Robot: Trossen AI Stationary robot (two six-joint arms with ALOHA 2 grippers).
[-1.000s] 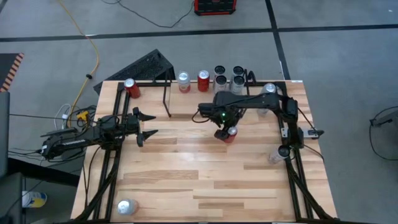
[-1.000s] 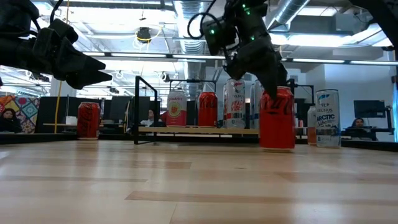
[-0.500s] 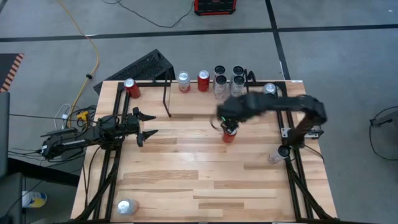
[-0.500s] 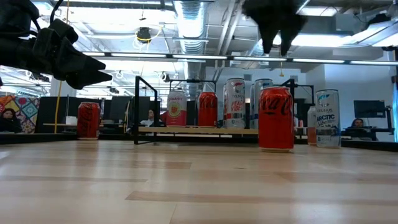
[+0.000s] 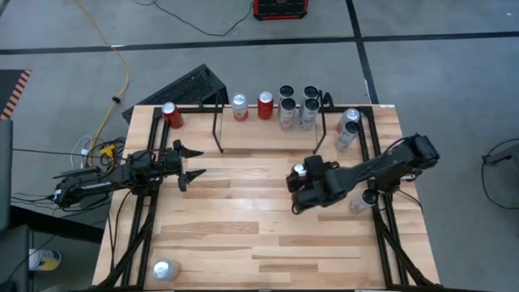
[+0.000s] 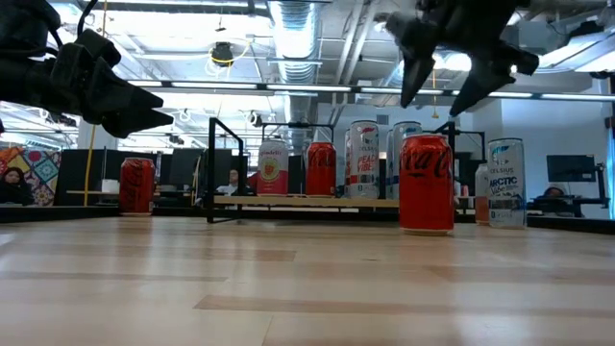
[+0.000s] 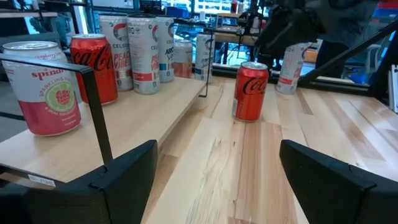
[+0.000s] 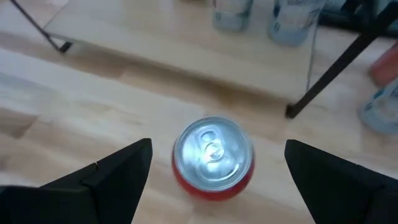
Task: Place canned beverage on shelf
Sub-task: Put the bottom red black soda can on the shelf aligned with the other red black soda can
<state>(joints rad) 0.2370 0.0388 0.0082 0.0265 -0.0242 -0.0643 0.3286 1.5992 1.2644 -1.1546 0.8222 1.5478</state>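
Upright red cola can (image 6: 427, 183), silver top, apparently untouched, right pincer (image 6: 454, 85) spread wide, empty, above it

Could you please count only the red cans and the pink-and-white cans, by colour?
Red cans: 3 (on the shelf, on the table below the open right gripper, at the far-left corner)
Pink-and-white cans: 1, on the shelf
Total: 4
Left gripper waits at left.

High view: you look straight down on the whole bench (image 5: 243, 235) and both arms.
Low view: you sit at bench height, facing the shelf (image 6: 307, 201).
Left wrist: you look along the shelf at the red can (image 7: 250, 91).
Right wrist: you hover close above that can, as the high and low views also show.
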